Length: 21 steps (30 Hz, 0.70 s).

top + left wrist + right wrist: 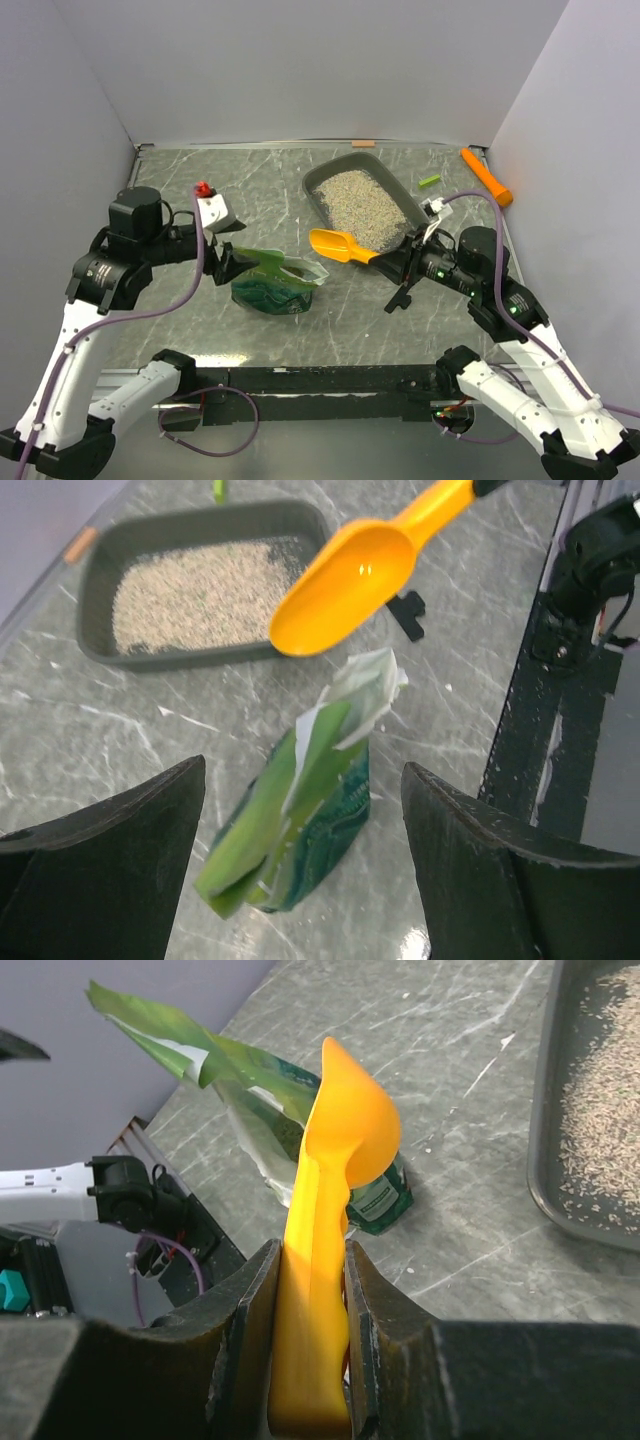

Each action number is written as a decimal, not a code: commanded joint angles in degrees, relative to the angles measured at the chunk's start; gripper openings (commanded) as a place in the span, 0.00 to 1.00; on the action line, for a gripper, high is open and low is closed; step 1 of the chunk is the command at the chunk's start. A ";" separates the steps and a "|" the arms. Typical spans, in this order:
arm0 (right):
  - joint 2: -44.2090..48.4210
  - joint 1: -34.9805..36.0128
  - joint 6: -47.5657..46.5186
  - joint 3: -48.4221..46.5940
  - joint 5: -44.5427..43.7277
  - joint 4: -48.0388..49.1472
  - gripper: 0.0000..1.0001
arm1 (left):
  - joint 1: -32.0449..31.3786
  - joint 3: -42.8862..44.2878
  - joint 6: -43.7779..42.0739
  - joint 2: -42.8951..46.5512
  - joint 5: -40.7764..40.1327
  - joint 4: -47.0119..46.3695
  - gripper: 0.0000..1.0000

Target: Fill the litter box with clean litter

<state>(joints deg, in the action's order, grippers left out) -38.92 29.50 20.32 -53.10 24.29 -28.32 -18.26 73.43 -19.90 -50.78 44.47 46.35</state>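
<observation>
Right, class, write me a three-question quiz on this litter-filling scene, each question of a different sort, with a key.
1. True or false: the right gripper is shut on the scoop handle.
2. Where is the green bag? A) clamped in the right gripper B) on the table, near the left gripper C) draped over the left arm
3. Fill in: the litter box holds clean litter; the scoop's bowl is ____.
Key: 1 true; 2 B; 3 empty.
</observation>
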 commanded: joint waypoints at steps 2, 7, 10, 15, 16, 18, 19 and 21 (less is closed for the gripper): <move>3.05 0.39 1.66 1.24 -2.76 1.60 0.00 | -3.17 0.05 -1.72 -1.50 -4.47 3.13 0.83; 4.11 0.39 2.10 3.44 -1.27 2.91 0.00 | -5.90 -2.75 -3.56 -4.23 -13.15 0.86 0.84; 4.64 0.47 1.84 4.32 -1.18 3.00 0.00 | -7.40 -4.16 -4.71 -6.16 -15.45 -0.47 0.84; 5.69 0.39 0.52 4.67 -2.85 1.51 0.00 | -10.48 -6.89 -5.85 -7.22 -21.34 -0.12 0.84; 5.69 0.39 0.51 4.59 -2.85 1.51 0.00 | -10.65 -7.16 -5.94 -7.05 -22.40 -0.47 0.83; 5.69 0.30 0.51 4.50 -2.85 1.42 0.00 | -11.01 -7.77 -6.29 -6.70 -25.91 -0.91 0.77; 5.52 0.30 0.60 4.41 -2.67 1.51 0.00 | -11.09 -7.77 -6.29 -6.35 -27.05 -1.08 0.72; 5.26 0.39 0.69 4.24 -2.59 1.51 0.00 | -11.27 -7.43 -5.94 -5.91 -30.65 -1.52 0.45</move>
<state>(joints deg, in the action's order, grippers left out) -34.39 29.50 21.32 -48.38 22.22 -28.42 -29.02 65.65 -24.77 -58.43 21.82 47.35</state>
